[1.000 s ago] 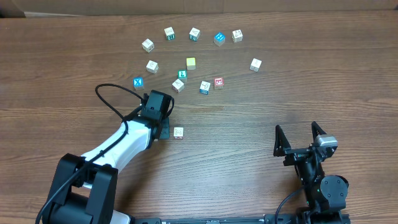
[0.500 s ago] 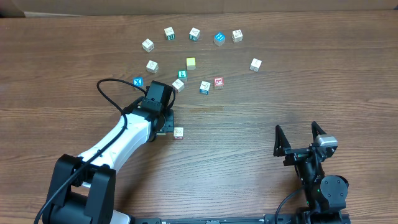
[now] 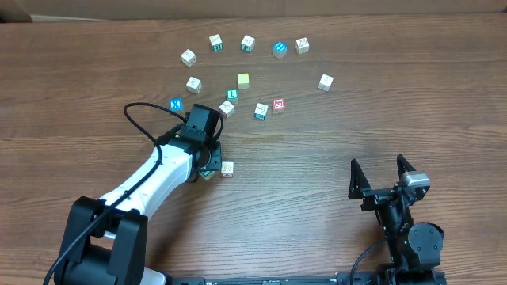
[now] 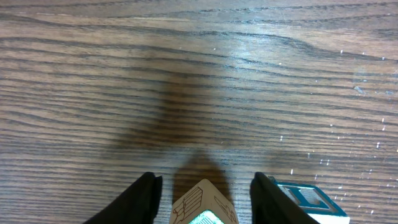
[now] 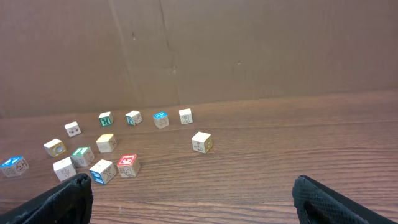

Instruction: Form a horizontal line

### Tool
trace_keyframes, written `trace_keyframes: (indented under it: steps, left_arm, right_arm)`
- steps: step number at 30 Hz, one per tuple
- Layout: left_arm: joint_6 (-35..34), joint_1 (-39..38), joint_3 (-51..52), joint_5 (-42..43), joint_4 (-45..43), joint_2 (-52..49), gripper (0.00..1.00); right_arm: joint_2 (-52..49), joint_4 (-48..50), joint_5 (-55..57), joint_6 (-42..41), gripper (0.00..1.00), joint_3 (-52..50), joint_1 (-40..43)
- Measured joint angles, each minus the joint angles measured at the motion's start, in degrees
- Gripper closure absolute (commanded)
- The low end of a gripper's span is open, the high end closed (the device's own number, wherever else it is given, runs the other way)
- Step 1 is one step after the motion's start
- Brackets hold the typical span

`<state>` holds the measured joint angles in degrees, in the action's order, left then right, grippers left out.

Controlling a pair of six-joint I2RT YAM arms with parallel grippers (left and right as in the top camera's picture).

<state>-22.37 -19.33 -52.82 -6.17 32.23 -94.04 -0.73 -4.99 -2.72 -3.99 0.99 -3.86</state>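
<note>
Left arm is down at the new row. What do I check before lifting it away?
1. The left gripper clear of the cube: ok, gaps on both sides.
2. The cube flat on the table: cannot tell, its base is out of frame.
3. The cube square with the neighbouring cube: not ok, it sits turned, corner forward.
4. The right gripper out of the way: ok, open, parked apart.
5. Row finished: not ok, two cubes placed; the green L cube lies among the scattered ones.

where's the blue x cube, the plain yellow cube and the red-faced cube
blue x cube (image 3: pixel 176 104), overhead view, middle of top face
yellow cube (image 3: pixel 243 80), overhead view, middle of top face
red-faced cube (image 3: pixel 278 104), overhead view, middle of top face
</note>
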Motion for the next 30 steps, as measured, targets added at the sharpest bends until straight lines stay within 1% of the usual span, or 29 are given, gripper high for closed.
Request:
trace_keyframes:
  steps: [2,5,7,10,13,15,17,20,24,27,30]
  left_arm:
    - [0.00,0.00,0.00,-0.07,-0.07,0.00,0.54]
    - [0.00,0.26,0.00,-0.92,-0.11,0.00,0.60]
    - [0.00,0.66,0.00,-1.38,-0.13,0.00,0.62]
    - [-0.02,1.01,0.00,-1.73,-0.13,0.00,0.68]
    - [-0.02,1.01,0.00,-1.84,-0.35,0.00,0.80]
    - [-0.07,1.01,0.00,-1.99,-0.50,0.00,0.84]
    - [-0.11,1.01,0.00,-1.99,-0.50,0.00,0.86]
    - [-0.13,1.01,0.00,-1.70,-0.50,0.00,0.86]
    - [-0.07,1.01,0.00,-1.11,-0.55,0.00,0.90]
    - [0.00,1.49,-0.09,-0.85,-0.63,0.00,0.90]
    - [0.00,2.99,-1.66,-0.66,1.99,0.00,0.91]
  right_arm:
    - [0.00,0.00,-0.02,-0.04,0.00,0.00,0.00]
    - [0.00,0.00,-0.02,-0.02,0.00,0.00,0.02]
    - [0.00,0.02,-0.02,-0.02,0.00,0.00,0.02]
    - [0.00,0.02,-0.04,-0.04,0.00,0.00,0.00]
    - [0.00,0.00,-0.02,-0.02,0.00,0.00,0.02]
    - [0.00,0.00,-0.04,-0.02,0.00,0.00,0.00]
    - [0.00,0.00,-0.02,0.00,0.00,0.00,0.00]
    - [0.00,-0.02,-0.02,-0.02,0.00,0.00,0.02]
    - [0.00,0.02,-0.02,-0.02,0.00,0.00,0.02]
    - [0.00,0.00,-0.02,-0.02,0.00,0.00,0.02]
    - [0.00,0.02,-0.02,-0.02,0.00,0.00,0.00]
